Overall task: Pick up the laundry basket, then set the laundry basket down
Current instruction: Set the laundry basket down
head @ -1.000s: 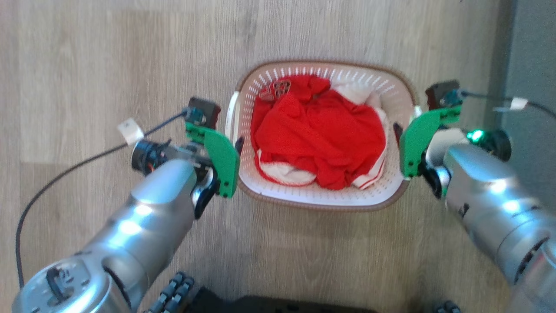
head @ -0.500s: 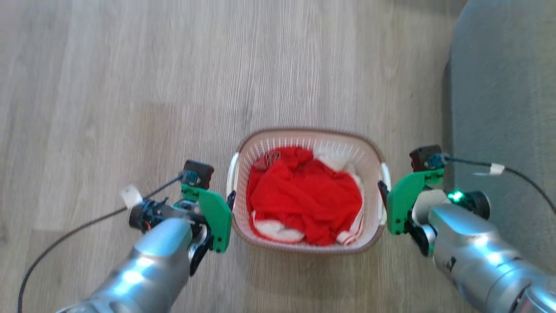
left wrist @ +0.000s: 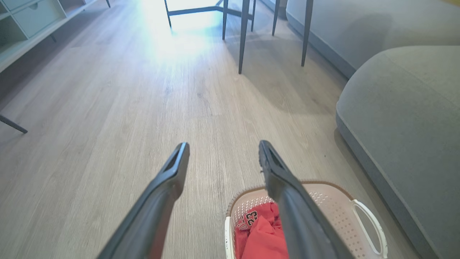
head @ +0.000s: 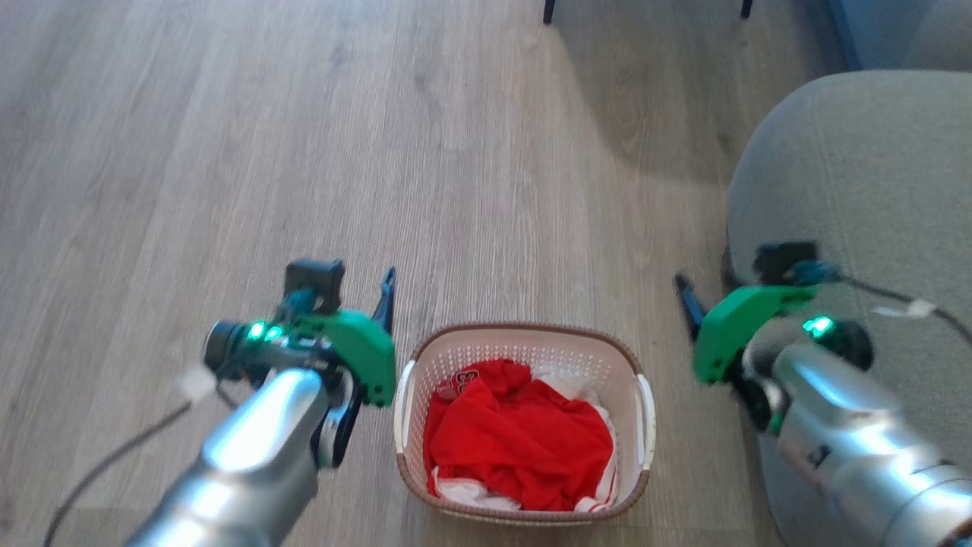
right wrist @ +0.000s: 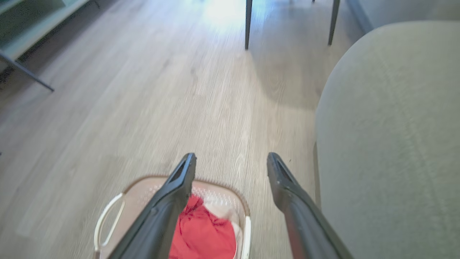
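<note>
On a wooden floor (head: 228, 152), the brown-rimmed white plastic laundry basket (head: 524, 332) risks tipping if the empty, wide-spread left gripper (left wrist: 223, 145) or right gripper (right wrist: 231, 157) clips it.

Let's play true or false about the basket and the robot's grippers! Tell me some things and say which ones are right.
The basket stands on the floor. True.
The left gripper grips a handle. False: it is open and holds nothing.
The clothes on top are blue. False: they are red.
The right gripper is open. True.
</note>
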Robot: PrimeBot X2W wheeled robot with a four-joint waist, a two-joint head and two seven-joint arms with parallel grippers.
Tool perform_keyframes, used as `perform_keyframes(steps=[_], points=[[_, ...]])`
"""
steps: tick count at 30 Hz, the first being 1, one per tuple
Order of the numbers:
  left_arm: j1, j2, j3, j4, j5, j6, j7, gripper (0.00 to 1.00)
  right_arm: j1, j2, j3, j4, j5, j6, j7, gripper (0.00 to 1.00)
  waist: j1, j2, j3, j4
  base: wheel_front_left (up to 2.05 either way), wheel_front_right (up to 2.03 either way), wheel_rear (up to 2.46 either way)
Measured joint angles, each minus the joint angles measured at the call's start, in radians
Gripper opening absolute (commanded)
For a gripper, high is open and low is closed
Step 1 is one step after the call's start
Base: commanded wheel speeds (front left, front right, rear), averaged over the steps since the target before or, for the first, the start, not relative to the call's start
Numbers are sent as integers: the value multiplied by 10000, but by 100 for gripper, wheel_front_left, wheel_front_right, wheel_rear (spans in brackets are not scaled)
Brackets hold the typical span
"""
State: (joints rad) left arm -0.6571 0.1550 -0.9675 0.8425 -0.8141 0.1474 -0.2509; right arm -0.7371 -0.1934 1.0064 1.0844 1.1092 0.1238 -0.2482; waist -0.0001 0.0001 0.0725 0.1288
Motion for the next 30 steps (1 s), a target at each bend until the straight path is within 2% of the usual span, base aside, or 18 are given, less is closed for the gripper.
perform_keyframes(steps=[4,7,10,13,16,22,24,25,30], points=[[1685,418,1847,-1937,1499,639,-13,100,383,-500,-2723,-1444,-1722,0,0,100,0,0,-328,-62,0,0,0],[2790,504,3041,-3229,2577,901,-12,100,1292,-593,-4709,-2911,-3519,0,-2,100,0,-1,-475,-123,0,0,0],[3428,483,4065,-4512,3639,913,-13,100,2688,-389,-6397,-4355,-5248,0,-2,100,0,0,-585,-179,0,0,0],[3959,330,4987,-5509,4481,882,-13,100,4032,167,-7578,-5789,-6679,0,-2,100,0,-1,-652,-211,0,0,0],[4567,58,5632,-6270,5139,631,-13,100,4950,746,-8251,-7037,-7603,0,-2,100,0,-1,-706,-187,0,0,0],[5533,-552,6533,-7031,6034,46,-17,100,6240,1200,-9166,-9173,-8391,0,-4,100,0,-1,-793,-117,0,0,0],[5766,-656,6673,-7083,6199,-176,-15,100,6594,1258,-9240,-9578,-8579,0,-4,100,0,-1,-813,-123,0,0,0],[5987,-763,6771,-7200,6353,-439,-17,100,6958,1348,-9455,-9818,-8830,0,-6,100,0,-1,-823,-137,0,0,0],[6372,-938,7018,-7356,6525,-782,-17,100,7576,1390,-9774,-10027,-8941,0,-13,100,1,-1,-804,-197,0,0,0]])
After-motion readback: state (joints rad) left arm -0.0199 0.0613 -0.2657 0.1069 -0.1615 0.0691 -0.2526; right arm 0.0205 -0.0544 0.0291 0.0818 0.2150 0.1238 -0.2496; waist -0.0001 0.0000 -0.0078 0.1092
